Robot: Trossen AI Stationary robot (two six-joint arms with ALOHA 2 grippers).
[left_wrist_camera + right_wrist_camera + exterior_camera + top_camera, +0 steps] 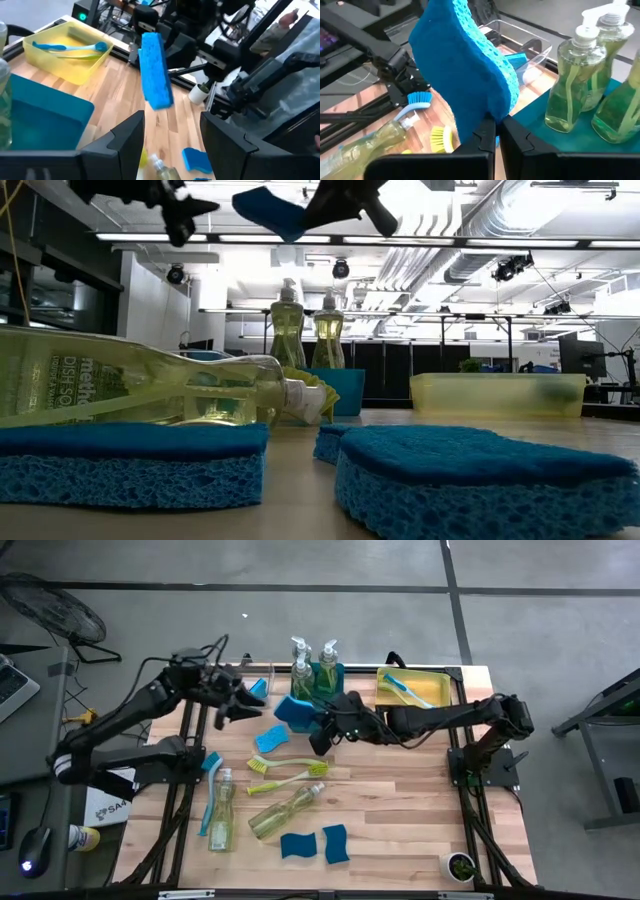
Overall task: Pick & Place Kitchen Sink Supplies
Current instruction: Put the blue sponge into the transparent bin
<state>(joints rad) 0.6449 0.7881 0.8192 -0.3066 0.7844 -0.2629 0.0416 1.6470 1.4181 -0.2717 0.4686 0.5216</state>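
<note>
My right gripper (318,728) is over the middle of the table, shut on a blue wavy-edged sponge (293,712), which also shows in the low view (268,210) and the left wrist view (155,70). My left gripper (236,704) hovers open to the sponge's left, touching nothing, its fingers (127,137) spread. Three soap bottles (313,668) stand upright in the teal bin (337,668). Two more bottles (285,810) lie on their sides on the table, with lime brushes (287,772), a blue brush (210,780) and loose sponges (315,843). My right gripper (494,134) pinches the sponge between its two fingers at one edge (487,112). The fingers come from the table's right, roughly level. The sponge is lifted clear of the table and sticks out beyond the fingertips, standing on edge.
A yellow bin (440,690) at the far right holds a blue brush (402,686). A clear bin (262,672) sits left of the teal bin with something blue inside. One more sponge (270,738) lies below the held one. Bare wood shows right of centre (400,800).
</note>
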